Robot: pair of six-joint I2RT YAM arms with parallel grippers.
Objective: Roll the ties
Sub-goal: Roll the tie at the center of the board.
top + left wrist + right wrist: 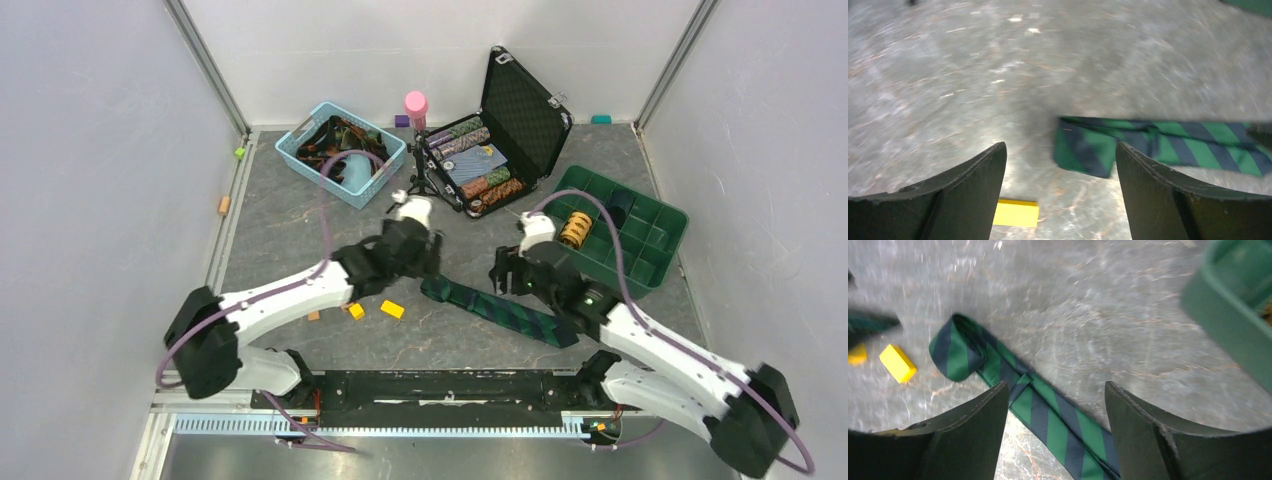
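Heads up, both wrist views are smeared with blur, so fine detail is mush. The tie (495,310), green and navy stripes, lies flat on the table (300,220), running diagonally between the two arms. From the top its lower-right end slips under the right arm (650,345), and each wrist view chops it off at the frame edge. Its upper-left end looks folded back on itself, hard to say how tightly.

Anything printed on the rolls in the open black case (525,120) is too small to read.

The left arm (290,290) reaches in low, wrist tipped down over that folded end. The left jaws are spread wide, gripping nothing, with a yellow block (1015,213) on the table below them. The right jaws are spread wide too, empty, hanging over the tie's middle stretch.
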